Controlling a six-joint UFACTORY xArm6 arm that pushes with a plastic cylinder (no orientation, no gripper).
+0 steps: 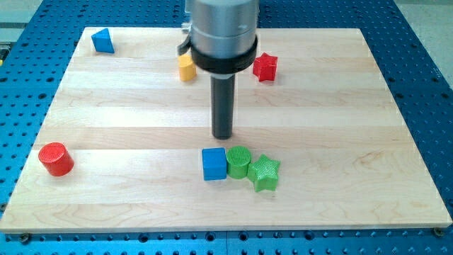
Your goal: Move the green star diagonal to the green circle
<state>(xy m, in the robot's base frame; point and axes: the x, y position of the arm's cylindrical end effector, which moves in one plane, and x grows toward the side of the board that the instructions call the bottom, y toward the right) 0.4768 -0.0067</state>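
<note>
The green star (265,173) lies on the wooden board (127,120), low and right of centre. It touches the green circle (238,161), a short cylinder just to its upper left. A blue cube (214,163) sits against the circle's left side. My tip (223,135) is the lower end of the dark rod, a little above the blue cube and green circle in the view, apart from both.
A red cylinder (56,159) stands near the left edge. A blue triangle (103,41) is at the top left. A yellow block (187,68) sits at top centre, partly behind the arm. A red star (265,67) is right of it.
</note>
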